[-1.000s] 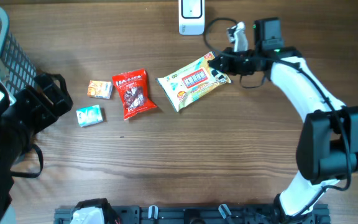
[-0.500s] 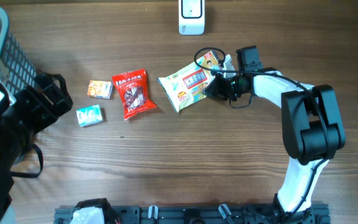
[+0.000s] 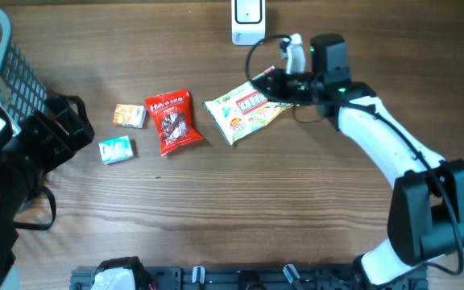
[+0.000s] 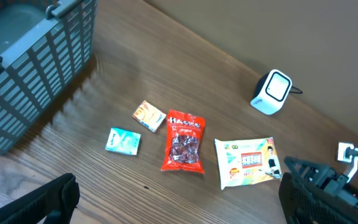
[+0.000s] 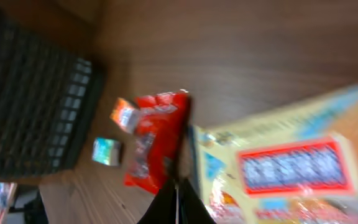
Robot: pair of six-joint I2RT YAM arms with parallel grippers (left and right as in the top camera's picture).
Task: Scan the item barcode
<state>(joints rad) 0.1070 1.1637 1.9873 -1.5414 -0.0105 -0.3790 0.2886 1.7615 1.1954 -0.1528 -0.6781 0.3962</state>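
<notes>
The item, a yellow snack packet (image 3: 240, 109) with a red label, lies on the wooden table right of centre. My right gripper (image 3: 271, 80) is shut and empty above its right end, which lies flat. In the right wrist view the pinched fingertips (image 5: 178, 199) sit at the edge of the blurred packet (image 5: 291, 168). The white scanner (image 3: 248, 20) stands at the table's far edge, just behind the packet. My left gripper (image 4: 182, 202) hangs wide open and empty high over the left side, looking down on the packet (image 4: 246, 163) and the scanner (image 4: 271, 93).
A red snack bag (image 3: 171, 121) lies left of the packet. Further left are an orange box (image 3: 130, 115) and a teal box (image 3: 116, 150). A grey slatted basket (image 3: 6, 56) stands at the far left. My right gripper's cable loops near the right wrist.
The right arm swung in towards the packet's lower right, then back up to its upper right end; the packet's right end stayed where it was. The left arm has not moved.
</notes>
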